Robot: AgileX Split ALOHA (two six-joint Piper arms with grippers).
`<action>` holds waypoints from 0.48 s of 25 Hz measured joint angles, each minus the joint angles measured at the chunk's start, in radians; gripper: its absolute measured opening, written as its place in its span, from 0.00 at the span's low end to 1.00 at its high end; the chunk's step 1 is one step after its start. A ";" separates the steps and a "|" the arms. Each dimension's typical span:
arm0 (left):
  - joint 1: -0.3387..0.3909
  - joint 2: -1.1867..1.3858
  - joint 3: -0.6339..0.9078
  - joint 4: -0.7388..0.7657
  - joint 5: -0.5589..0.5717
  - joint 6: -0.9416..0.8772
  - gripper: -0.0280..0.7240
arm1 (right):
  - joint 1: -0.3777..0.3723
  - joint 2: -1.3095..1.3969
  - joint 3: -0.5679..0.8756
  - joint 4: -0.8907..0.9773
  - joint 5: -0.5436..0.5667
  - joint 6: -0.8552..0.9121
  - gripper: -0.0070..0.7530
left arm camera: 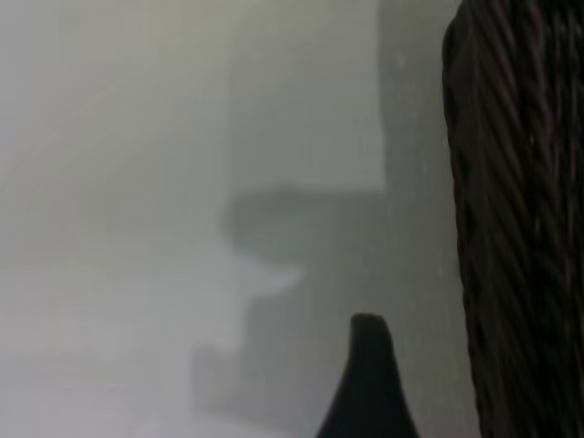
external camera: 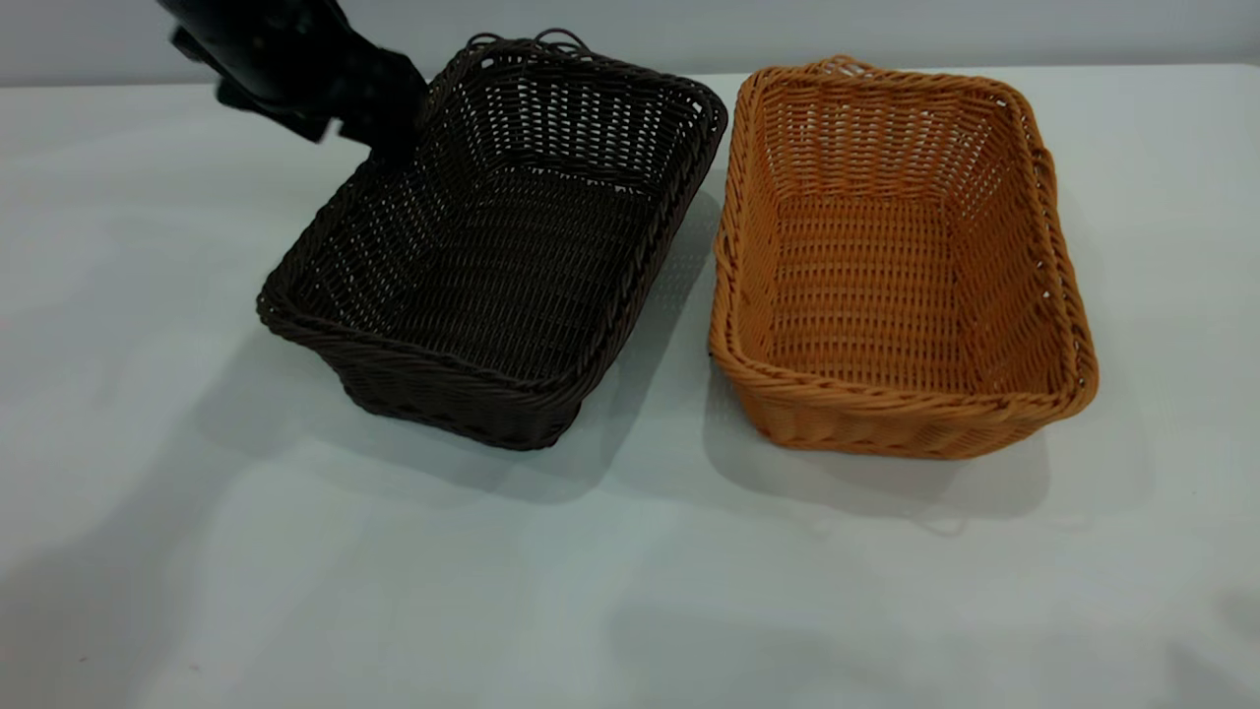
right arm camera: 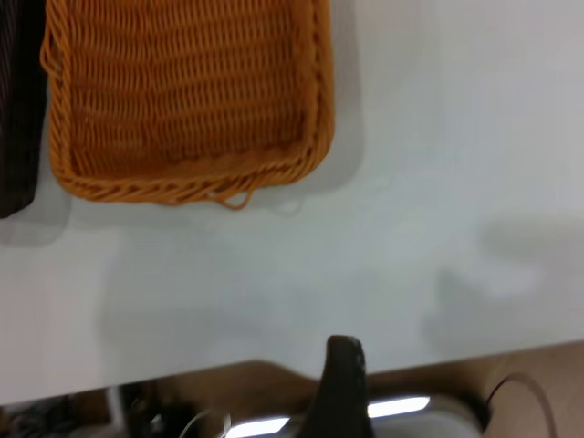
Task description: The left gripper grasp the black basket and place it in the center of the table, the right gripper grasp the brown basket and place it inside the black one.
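Note:
The black basket (external camera: 492,246) sits left of centre on the table (external camera: 630,591), turned at an angle with its base flat. My left gripper (external camera: 389,148) is shut on its far-left rim. In the left wrist view one finger (left arm camera: 365,383) is outside the dark wall (left arm camera: 520,228) and the other is hidden. The brown basket (external camera: 896,266) stands flat to the right, close to the black one but apart from it. It also shows in the right wrist view (right arm camera: 182,100). My right gripper (right arm camera: 401,392) is out of the exterior view, open and empty over the table's edge, well away from the brown basket.
The table edge (right arm camera: 274,370) runs close under the right gripper, with clutter below it. Bare tabletop lies in front of both baskets and to the right of the brown one.

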 joint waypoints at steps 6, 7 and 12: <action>-0.040 0.145 -0.109 -0.008 -0.001 0.000 0.72 | 0.000 0.218 -0.002 0.118 -0.068 -0.019 0.78; -0.047 0.166 -0.125 -0.009 -0.001 0.000 0.69 | 0.000 0.255 -0.003 0.154 -0.084 -0.035 0.78; -0.045 0.200 -0.155 -0.021 -0.022 -0.015 0.39 | 0.000 0.488 -0.007 0.425 -0.137 -0.185 0.78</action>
